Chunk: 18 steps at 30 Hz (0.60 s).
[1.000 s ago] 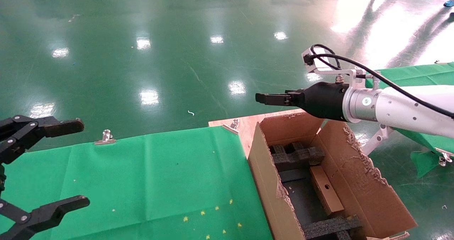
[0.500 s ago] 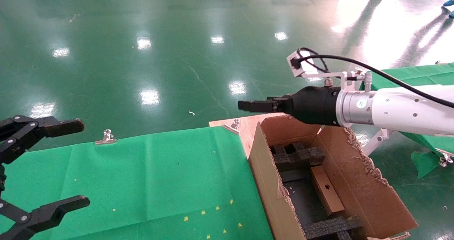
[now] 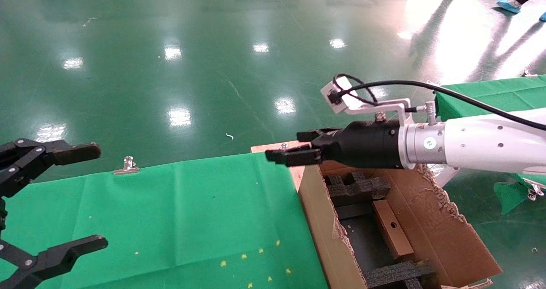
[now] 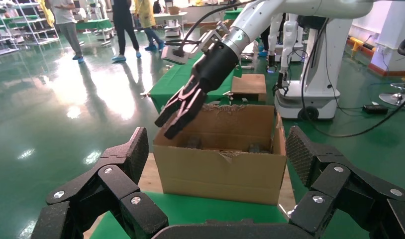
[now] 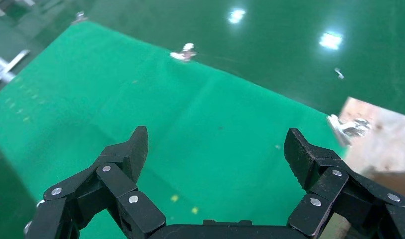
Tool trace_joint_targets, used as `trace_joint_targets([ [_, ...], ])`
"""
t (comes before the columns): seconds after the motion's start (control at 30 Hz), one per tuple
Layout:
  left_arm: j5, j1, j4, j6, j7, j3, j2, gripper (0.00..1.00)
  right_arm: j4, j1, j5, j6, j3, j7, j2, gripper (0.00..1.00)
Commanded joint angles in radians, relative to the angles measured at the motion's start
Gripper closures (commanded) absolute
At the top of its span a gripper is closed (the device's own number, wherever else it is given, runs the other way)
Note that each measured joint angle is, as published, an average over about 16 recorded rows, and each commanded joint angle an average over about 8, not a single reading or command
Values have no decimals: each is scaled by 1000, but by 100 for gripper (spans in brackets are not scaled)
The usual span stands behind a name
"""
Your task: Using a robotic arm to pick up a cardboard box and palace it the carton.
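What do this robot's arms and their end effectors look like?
The robotic arm is white with a silver wrist, a white camera block and a looping black cable. Its right end effector is black with two jointed fingers. The left end effector is the same black, silver-riveted linkage.

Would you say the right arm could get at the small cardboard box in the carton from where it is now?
Probably yes: the cardboard box lies uncovered in the open-topped carton, and the right pincer hovers open above the carton's far corner, holding nothing. It would need to come back and descend between the foam inserts.

One carton (image 3: 426, 220), one cardboard box (image 3: 391, 229) (inside), two foam inserts (image 3: 356, 188).
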Motion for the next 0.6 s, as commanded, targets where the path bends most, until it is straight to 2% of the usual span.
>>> trace_joint_targets([
  [0.03,0,0,0,0,0,0,0,0,-3,-21,24,-32,37,-45,-5,0],
  [0.5,0,0,0,0,0,0,0,0,-25,-169,199,-263,301,-365,-44,0],
  [0.6,0,0,0,0,0,0,0,0,-27,-184,217,-287,329,-399,-48,0],
])
